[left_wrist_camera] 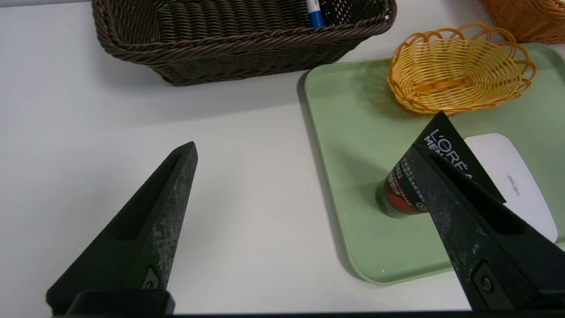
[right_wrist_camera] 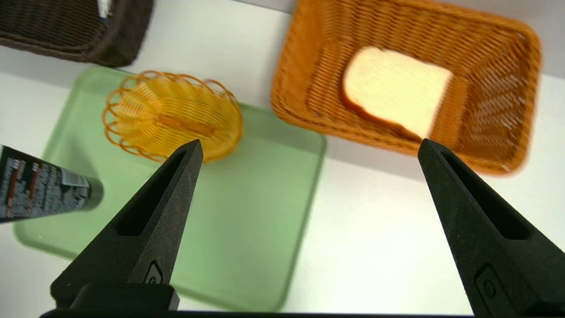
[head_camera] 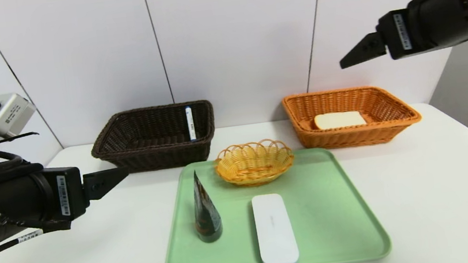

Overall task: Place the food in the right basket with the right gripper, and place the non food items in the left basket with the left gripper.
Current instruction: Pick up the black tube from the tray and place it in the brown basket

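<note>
Left hand (left_wrist_camera: 304, 185): black, pointed fingers spread wide, nothing between them. It hangs low over the bare white worktop (head_camera: 438, 195). Just beyond its right-side finger stands the dark, glossy cone-shaped packet (head_camera: 205, 213), upright on the pale green plastic tray (head_camera: 339, 225). The flat white rounded-rectangle case (head_camera: 274, 229) lies flat on the same tray, just past the packet, not touching it. Farther ahead of this hand sits the large dark brown wicker basket (head_camera: 154, 137); the white marker pen with blue cap (head_camera: 190, 123) leans against its inner wall on the side nearer the tray.

Right hand (right_wrist_camera: 309, 145): black, pointed fingers also spread wide, empty, held high in the air. Below and ahead of it is the large orange-tan wicker basket (head_camera: 350, 117), with the thick slice of white bread with golden-brown crust (head_camera: 339, 120) lying flat on its floor.

A small round yellow scalloped wicker basket (head_camera: 255, 162) sits at the far edge of the tray, between the two large baskets, below and well to the inner side of the right hand.
</note>
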Controlling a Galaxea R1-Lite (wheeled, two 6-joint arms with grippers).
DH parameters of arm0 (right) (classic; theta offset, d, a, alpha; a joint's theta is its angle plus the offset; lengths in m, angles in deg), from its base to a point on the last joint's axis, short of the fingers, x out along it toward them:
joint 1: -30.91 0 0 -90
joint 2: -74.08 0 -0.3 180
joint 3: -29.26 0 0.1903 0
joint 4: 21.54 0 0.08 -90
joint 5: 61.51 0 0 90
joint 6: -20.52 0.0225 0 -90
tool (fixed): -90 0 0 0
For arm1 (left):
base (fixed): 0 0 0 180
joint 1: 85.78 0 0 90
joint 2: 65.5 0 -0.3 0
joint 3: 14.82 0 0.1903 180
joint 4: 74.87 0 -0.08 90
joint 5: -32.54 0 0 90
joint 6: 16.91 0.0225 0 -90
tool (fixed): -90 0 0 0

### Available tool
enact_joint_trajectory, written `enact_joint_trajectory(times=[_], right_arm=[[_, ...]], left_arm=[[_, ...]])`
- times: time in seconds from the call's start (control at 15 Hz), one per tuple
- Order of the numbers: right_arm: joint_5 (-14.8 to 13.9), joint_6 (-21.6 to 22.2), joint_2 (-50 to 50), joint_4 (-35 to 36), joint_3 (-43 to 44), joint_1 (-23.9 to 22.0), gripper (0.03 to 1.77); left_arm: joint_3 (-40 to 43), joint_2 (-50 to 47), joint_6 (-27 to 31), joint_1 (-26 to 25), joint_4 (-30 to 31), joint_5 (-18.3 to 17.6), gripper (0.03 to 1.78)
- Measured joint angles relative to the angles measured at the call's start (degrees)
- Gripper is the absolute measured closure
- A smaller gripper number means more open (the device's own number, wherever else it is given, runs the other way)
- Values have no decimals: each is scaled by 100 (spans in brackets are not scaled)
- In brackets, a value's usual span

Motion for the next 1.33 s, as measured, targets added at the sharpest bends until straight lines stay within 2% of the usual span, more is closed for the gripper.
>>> enact_joint_trajectory(times=[0.13,0.27,0.4,0.6,0.73,0.87,1.07,1.2,1.33], right_arm=[[226,-11,-356,-493,-139,-369,11],[300,-44,-797,-774,-550,-712,11],[146,-52,-1182,-805,-990,-1014,11],[-323,44,-1556,-534,-1654,-1106,11],[-395,74,-1687,210,-2299,-1117,11],[-430,79,-1731,1425,-3135,-1139,11],[-635,59,-1637,3407,-4329,-1167,11],[-750,63,-1552,4155,-4736,-1175,11],[-767,57,-1508,4240,-4841,-1182,11]], left_arm=[[-9,13,-23,85,0,2,12],[-22,18,-72,105,16,11,12],[-39,29,-100,99,24,11,12],[-2,22,-119,94,-20,66,12],[49,-15,-128,107,-205,215,12],[146,-91,-285,166,-414,297,12],[490,-163,-624,446,-423,844,12],[636,-216,-742,585,-395,1056,12],[683,-251,-745,778,-378,1125,12]])
